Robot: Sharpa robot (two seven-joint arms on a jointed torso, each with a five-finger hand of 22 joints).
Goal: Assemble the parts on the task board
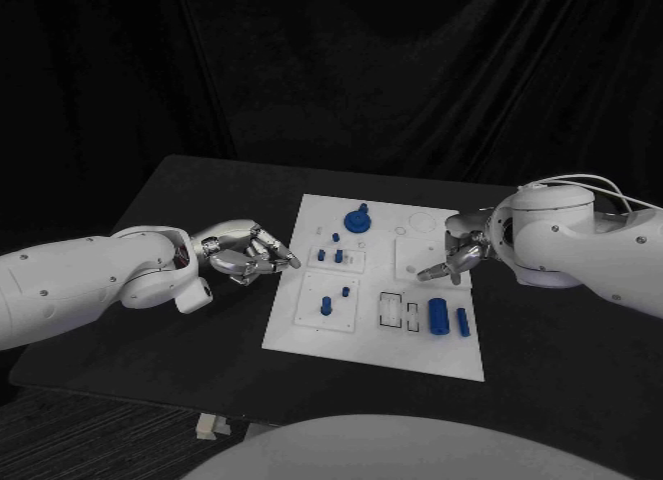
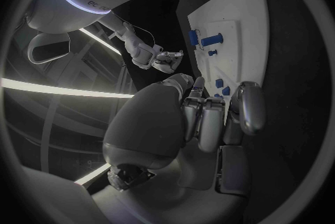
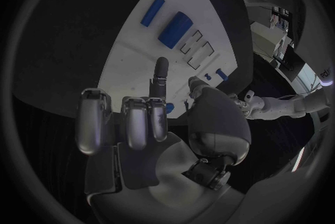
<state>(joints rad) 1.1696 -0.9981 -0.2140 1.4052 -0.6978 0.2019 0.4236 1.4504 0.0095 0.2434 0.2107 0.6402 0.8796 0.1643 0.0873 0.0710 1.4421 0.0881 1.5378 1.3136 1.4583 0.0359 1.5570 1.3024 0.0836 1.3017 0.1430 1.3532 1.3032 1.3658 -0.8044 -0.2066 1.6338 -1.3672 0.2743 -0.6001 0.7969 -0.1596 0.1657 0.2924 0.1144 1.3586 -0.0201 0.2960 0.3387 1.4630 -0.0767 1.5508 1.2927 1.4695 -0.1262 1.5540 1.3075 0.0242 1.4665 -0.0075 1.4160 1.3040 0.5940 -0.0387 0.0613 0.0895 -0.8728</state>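
Note:
The white task board (image 1: 377,335) lies in the middle of the black table. On it I see a blue round part (image 1: 357,220) at the far side, small blue pegs (image 1: 331,256) near the left edge, and a blue cylinder (image 1: 438,317) beside a blue bar (image 1: 462,321) at the near right. My left hand (image 1: 248,255) hovers just off the board's left edge, fingers curled in on nothing. My right hand (image 1: 461,253) is over the board's right part, one finger stretched down toward the plate, the others curled. The right wrist view shows the cylinder (image 3: 176,28) and the bar (image 3: 153,10) beyond that finger.
Black table (image 1: 187,330) surrounds the board on every side, with dark curtain behind. Outlined empty slots (image 1: 400,312) lie left of the blue cylinder. Across the board, the left wrist view takes in my right hand (image 2: 164,59).

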